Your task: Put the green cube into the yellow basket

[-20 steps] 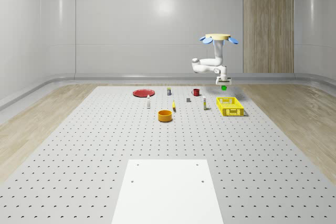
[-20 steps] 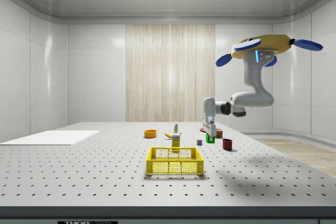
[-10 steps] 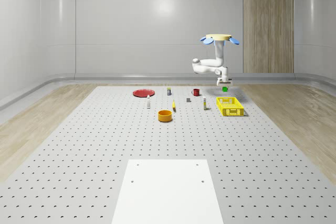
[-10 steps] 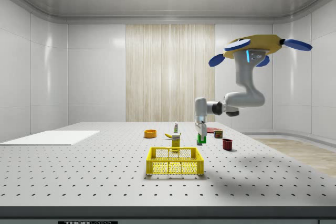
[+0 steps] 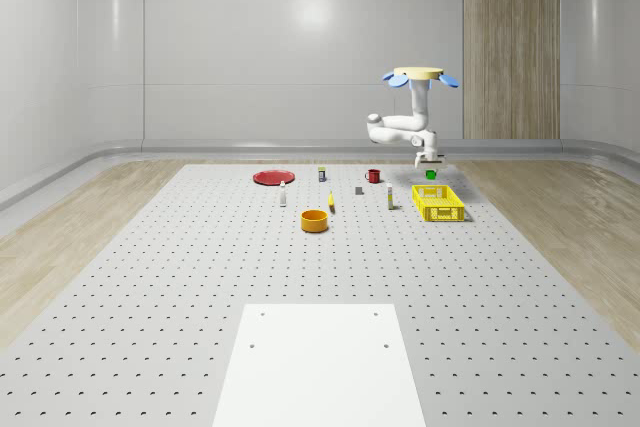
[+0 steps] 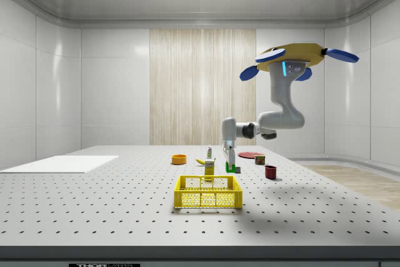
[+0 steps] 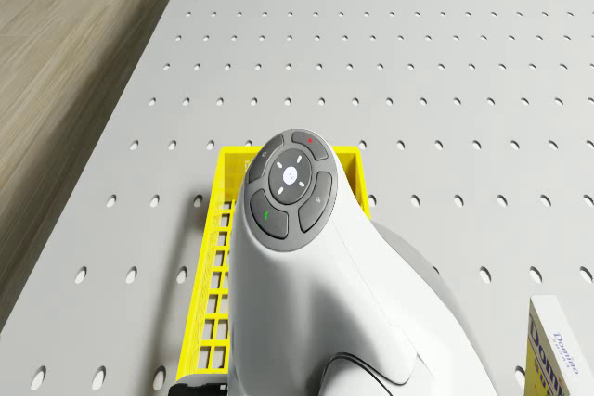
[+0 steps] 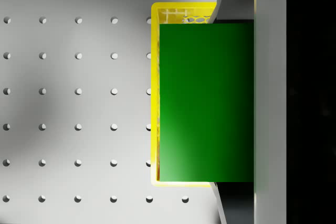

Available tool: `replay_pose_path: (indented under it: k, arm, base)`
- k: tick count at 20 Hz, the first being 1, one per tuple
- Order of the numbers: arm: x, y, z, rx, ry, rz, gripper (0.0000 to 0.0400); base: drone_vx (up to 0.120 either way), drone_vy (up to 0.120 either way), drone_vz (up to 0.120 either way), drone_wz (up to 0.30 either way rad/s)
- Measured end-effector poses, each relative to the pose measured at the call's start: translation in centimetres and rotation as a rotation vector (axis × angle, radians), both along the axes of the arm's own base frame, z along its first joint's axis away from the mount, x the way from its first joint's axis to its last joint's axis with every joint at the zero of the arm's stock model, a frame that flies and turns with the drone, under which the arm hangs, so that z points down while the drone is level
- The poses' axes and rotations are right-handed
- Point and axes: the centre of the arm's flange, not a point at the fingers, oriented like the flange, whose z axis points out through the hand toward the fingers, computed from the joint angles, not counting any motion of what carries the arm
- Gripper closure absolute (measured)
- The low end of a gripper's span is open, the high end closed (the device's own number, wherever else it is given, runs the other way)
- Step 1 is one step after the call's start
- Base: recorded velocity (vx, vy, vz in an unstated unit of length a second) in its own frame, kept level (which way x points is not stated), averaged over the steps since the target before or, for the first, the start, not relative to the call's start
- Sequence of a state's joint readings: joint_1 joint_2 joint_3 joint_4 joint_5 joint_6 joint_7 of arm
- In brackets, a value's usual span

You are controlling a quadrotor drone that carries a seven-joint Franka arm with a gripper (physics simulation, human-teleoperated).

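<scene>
The drone [image 5: 421, 75] hovers beyond the far end of the yellow basket [image 5: 438, 203], with its white arm [image 7: 288, 229] hanging down over it. My gripper [image 5: 430, 163] is shut on the green cube [image 5: 431, 175] and holds it in the air above the basket's far edge. In the side view the gripper [image 6: 230, 162] and cube [image 6: 233, 168] hang a little above and behind the basket [image 6: 208, 192]. In the wrist view the cube [image 8: 206, 100] lies between the two fingers, with the basket rim [image 8: 154, 93] beneath it.
An orange bowl [image 5: 315, 220], a red plate [image 5: 272, 177], a red mug [image 5: 373, 176] and several small boxes and bottles stand on the perforated table near the basket. A white panel [image 5: 320, 362] lies at the near end. A Domino box [image 7: 557, 340] stands beside the basket.
The drone and arm have carried the cube toward the side view's left, from beside the red mug to just over the basket's far edge. The grip has held.
</scene>
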State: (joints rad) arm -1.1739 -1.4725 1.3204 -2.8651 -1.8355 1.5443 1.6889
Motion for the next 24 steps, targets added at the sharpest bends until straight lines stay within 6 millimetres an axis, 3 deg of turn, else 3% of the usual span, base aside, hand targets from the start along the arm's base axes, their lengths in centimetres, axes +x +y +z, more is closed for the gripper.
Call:
replay_pose_path:
  k: [11, 16, 20, 24]
  arm:
    - [0.0, 0.0, 0.0, 0.000, 0.000, 0.000, 0.0149]
    - [0.0, 0.0, 0.1, 0.000, 0.000, 0.000, 0.0149]
    - [0.0, 0.0, 1.3, 0.000, 0.000, 0.000, 0.0149]
    - [0.0, 0.0, 2.5, 0.000, 0.000, 0.000, 0.0149]
  base:
    - [0.120, 0.000, -0.109, 0.000]
    - [0.096, 0.000, 0.000, 0.000]
    - [0.000, 0.000, 0.000, 0.000]
    - [0.110, 0.000, 0.000, 0.000]
